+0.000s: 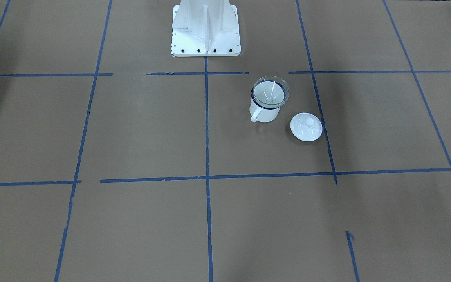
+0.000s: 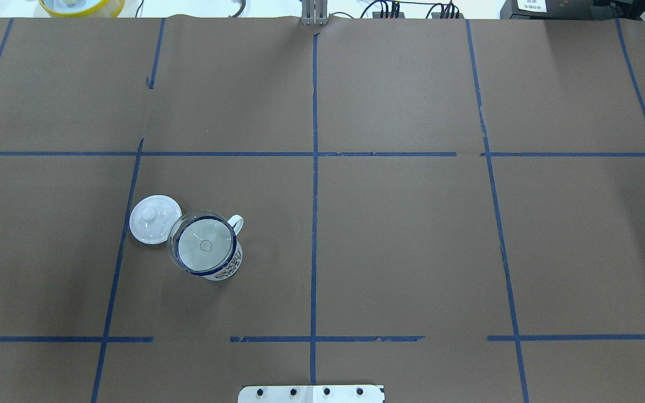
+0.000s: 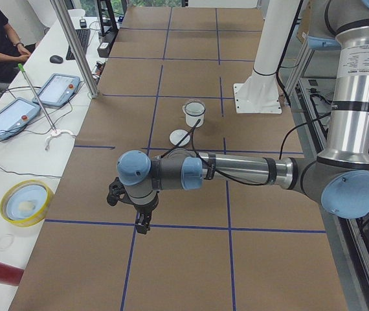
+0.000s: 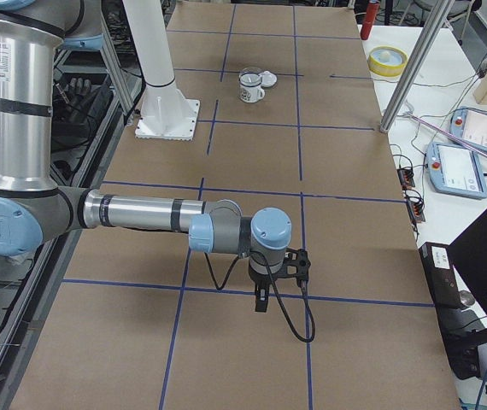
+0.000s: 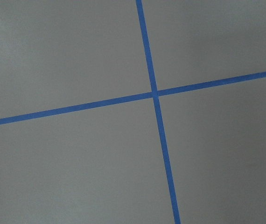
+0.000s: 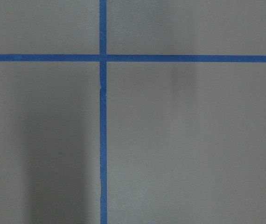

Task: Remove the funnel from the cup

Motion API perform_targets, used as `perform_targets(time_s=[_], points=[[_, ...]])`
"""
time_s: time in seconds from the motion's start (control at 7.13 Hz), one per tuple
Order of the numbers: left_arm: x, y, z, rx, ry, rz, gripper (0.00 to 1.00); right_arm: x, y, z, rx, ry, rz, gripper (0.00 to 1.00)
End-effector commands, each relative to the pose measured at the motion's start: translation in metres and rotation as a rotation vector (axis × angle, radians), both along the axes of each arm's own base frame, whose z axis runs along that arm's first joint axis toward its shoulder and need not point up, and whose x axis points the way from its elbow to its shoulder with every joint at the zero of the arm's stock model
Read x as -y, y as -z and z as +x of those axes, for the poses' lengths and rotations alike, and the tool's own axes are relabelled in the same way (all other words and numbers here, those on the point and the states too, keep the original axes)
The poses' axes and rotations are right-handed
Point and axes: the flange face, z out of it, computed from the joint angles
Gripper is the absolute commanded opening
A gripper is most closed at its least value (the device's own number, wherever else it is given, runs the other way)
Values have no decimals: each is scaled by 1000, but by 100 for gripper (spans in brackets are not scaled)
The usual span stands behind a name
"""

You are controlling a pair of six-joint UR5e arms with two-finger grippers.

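Funnel sits untouched in the cup, while left gripper and right gripper hang far off, fingers clenched or released I cannot tell.

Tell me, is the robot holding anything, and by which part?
Nothing seems held. The funnel sits in the cup, far from the left end effector and the right end effector.

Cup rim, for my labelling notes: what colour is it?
Dark blue, around the white cup; clearest in the exterior front-facing view.
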Motion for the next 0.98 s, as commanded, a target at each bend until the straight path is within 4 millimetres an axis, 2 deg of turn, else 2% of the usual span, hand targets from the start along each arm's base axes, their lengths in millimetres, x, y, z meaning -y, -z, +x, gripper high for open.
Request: perform_targets(time_s=[0.0,0.28,0.42,0.56,0.7,0.84], points=[[0,-2,0,2,-1,-2,100,1,0,0,0,0,1,100],[9,10,0,9,6,22,100,0,0,0,0,0,0,100],[28,36,0,15,7,78,100,0,0,0,0,0,0,100],[34,74,-1,18,50,108,100,0,0,0,0,0,0,100],[30,115,0,19,116,123,100,0,1,0,0,0,1,100],[26,154,10,17,177,128,100,1,0,0,0,0,1,100]])
